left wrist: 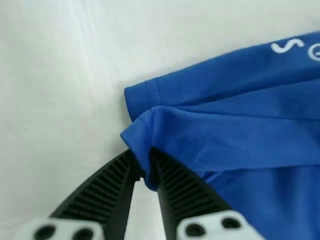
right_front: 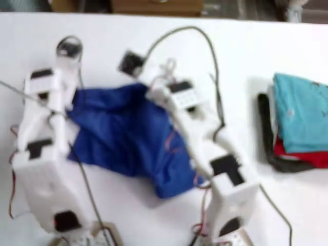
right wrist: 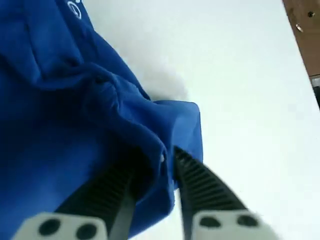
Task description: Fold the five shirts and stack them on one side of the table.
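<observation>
A blue shirt (right_front: 128, 133) lies crumpled on the white table (right_front: 246, 56) between the two arms. In the left wrist view my left gripper (left wrist: 145, 167) is shut on a folded hem corner of the blue shirt (left wrist: 235, 135), with cloth pinched between the black ribbed fingers (left wrist: 180, 185). My right gripper (right wrist: 162, 162) is shut on a bunched edge of the blue shirt (right wrist: 60, 110), lifted off the table. In the high view the left arm (right_front: 46, 118) stands at the shirt's left edge and the right arm (right_front: 200, 128) over its right part.
A stack of folded shirts (right_front: 300, 120) sits at the table's right side, teal on top, red and dark ones beneath. Cables (right_front: 205, 46) loop across the table behind the right arm. A wooden piece (right wrist: 305, 35) lies beyond the table's edge.
</observation>
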Robot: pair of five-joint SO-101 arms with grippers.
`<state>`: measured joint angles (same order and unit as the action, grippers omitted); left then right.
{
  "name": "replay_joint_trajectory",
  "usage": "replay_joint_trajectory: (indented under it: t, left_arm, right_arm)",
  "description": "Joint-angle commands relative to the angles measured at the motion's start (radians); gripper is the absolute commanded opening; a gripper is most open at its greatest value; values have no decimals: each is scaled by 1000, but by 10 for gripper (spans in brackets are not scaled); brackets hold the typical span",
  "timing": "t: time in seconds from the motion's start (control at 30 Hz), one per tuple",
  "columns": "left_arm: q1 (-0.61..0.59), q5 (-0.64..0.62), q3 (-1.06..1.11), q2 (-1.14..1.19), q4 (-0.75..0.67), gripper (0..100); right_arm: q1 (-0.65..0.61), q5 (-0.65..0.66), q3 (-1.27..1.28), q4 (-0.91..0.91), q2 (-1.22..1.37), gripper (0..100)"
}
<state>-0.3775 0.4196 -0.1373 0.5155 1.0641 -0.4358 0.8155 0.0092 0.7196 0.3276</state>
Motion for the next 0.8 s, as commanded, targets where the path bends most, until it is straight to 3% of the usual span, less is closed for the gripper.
replay_joint_trajectory:
  t: [0.0, 0.17, 0.3, 0.43, 0.77]
  left_arm:
    - [-20, 6, -67, 6, 12, 21]
    - [-20, 6, -84, 12, 12, 21]
    - [-18, 6, -84, 14, 12, 21]
    - [-20, 6, -81, 14, 12, 21]
    - [-31, 8, -76, 14, 14, 21]
  right_arm:
    - [24, -5, -126, 211, -74, 183]
    - [65, -3, -144, 403, -130, 184]
    - [91, 3, -109, 443, -140, 184]
    - [91, 92, -11, 479, -143, 184]
    - [90, 152, 173, 329, -133, 184]
